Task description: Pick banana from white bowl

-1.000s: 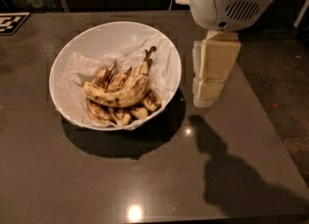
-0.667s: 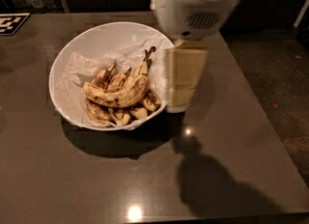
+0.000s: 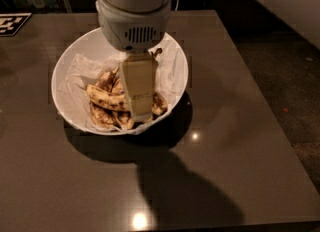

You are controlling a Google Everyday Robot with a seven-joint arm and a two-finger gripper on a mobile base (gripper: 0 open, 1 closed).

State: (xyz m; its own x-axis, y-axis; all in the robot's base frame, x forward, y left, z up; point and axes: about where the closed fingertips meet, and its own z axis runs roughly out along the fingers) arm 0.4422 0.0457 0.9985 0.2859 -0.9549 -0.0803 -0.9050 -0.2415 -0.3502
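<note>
One white bowl [image 3: 61, 70] is sitting on the dark table [image 3: 225, 141], lined with crumpled paper [image 3: 80, 73] and holding a small heap of bananas. I am counting at least four, with the arm hiding some. The long speckled banana [image 3: 106, 99] is lying across the heap, running under the single gripper [image 3: 140, 112], which is hanging over the bowl's middle. Whether the gripper is spread, closed or touching fruit, I cannot tell.

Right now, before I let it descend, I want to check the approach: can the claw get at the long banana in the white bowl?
Probably yes. The claw hangs over the white bowl, right above the banana, with nothing visible in the way; only the shorter bananas lie against it.
</note>
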